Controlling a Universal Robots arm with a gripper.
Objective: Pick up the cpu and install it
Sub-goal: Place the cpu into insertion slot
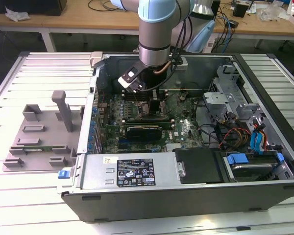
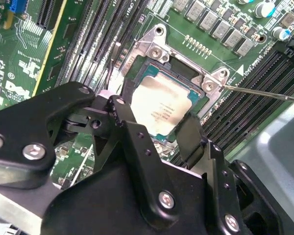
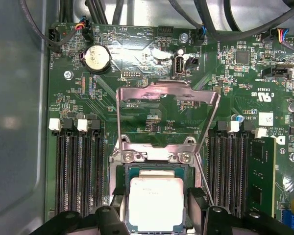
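Silver cpu sits in socket, between the jaws.

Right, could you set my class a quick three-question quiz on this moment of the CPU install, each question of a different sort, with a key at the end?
1. True or false: the flat square silver-topped cpu lies on the large grey plastic tray with upright posts.
2. Choose one. The shiny metal retention frame of the socket is: A) folded open, away from the cpu; B) closed down over the cpu; C) lying on the tray.
3. Fill in: in both wrist views, the black gripper is nearest to the ____.

Key: 1 false; 2 A; 3 cpu.
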